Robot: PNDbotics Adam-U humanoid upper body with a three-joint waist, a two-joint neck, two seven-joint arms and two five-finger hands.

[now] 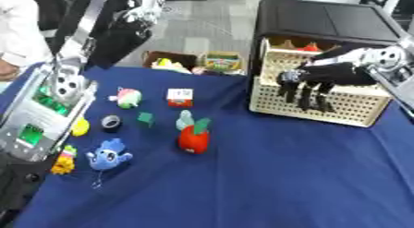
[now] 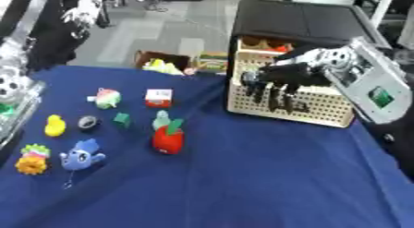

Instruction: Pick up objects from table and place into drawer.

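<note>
Blue cloth (image 1: 283, 176) covers table. Right hand (image 1: 311, 79) at upper right, over cream perforated drawer (image 1: 339, 105) pulled out from black cabinet (image 1: 323, 19); fingers straight, hanging down drawer front, holding nothing visible. Left hand: at upper left, raised. Toys at left centre: red apple (image 1: 193, 139), blue plush (image 1: 109, 155), red-white cube (image 1: 179, 97), green block (image 1: 145, 118), yellow duck (image 2: 54, 125).
</note>
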